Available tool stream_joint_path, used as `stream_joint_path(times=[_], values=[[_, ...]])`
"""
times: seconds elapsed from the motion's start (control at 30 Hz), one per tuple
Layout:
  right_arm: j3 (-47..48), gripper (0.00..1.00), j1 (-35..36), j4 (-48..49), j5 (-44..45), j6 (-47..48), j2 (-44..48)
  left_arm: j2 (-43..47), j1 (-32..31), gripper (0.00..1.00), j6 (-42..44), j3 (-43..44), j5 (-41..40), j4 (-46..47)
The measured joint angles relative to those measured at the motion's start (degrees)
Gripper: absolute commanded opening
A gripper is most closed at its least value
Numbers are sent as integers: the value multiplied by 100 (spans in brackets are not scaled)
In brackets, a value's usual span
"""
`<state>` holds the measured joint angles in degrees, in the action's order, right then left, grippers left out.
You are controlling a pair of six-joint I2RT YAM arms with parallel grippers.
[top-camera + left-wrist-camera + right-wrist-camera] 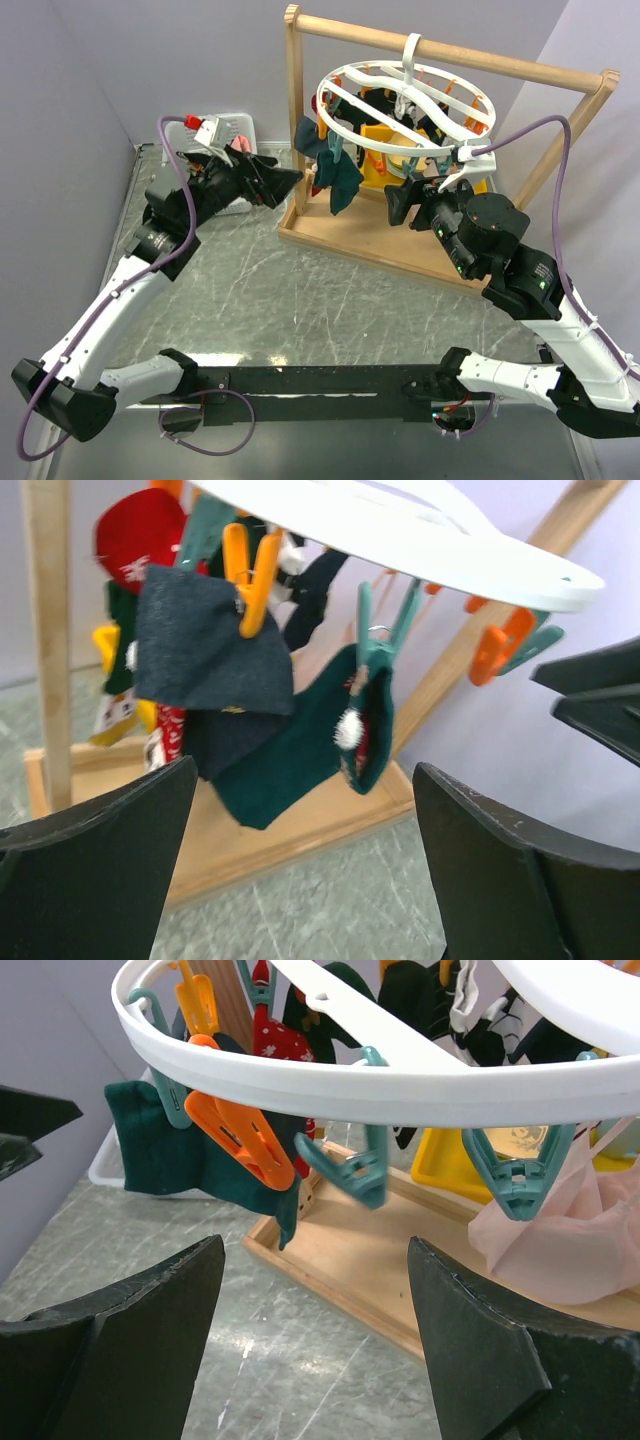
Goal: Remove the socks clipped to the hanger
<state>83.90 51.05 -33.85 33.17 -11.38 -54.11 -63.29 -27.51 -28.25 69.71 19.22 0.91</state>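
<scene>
Socks [285,755] hang clipped to the hanger [380,1085]; left end effector [300,870] and right end effector [315,1340] gape empty.

I'm looking into a robotics lab cell. Plain lavender walls [60,120] box in a grey marbled table [300,300]. My left arm [115,295] and right arm [585,330] are bolted to a black rail [300,380] along the bottom edge, with purple cable [545,120] trailing off them. At upper centre, the hanger [400,1085] dangles from a bare wooden frame [440,45], staged like a test prop.
</scene>
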Motion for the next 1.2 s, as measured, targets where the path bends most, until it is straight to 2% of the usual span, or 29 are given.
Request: stream_joint_path(times=[0.27,0.43,0.53,0.57,0.73,0.83,0.87,0.97,1.07,1.2], values=[[0,81,-9,-2,-66,-13,2,-348,-109,87,-98,-140,431,560],[2,81,-9,-4,-111,-52,-2,-697,-264,89,-98,-39,691,570],[11,82,-9,-11,-127,-72,-15,-741,-330,76,-98,35,787,570],[17,82,-9,-15,-129,-74,-24,-763,-354,69,-96,94,826,575],[26,82,-9,-24,-140,-81,-72,-876,-448,60,-101,286,1005,710],[42,82,-9,-46,-153,-101,-92,-953,-509,39,-96,295,1051,767],[50,82,-9,-50,-157,-109,-101,-981,-535,26,-87,297,1049,767],[157,81,-11,-105,-201,-144,-168,-1075,-608,7,11,352,1034,717],[413,79,-11,-188,-306,-223,-306,-1095,-710,2,90,380,942,675],[817,78,-11,-262,-540,-393,-501,-1093,-962,1,264,470,758,597]])
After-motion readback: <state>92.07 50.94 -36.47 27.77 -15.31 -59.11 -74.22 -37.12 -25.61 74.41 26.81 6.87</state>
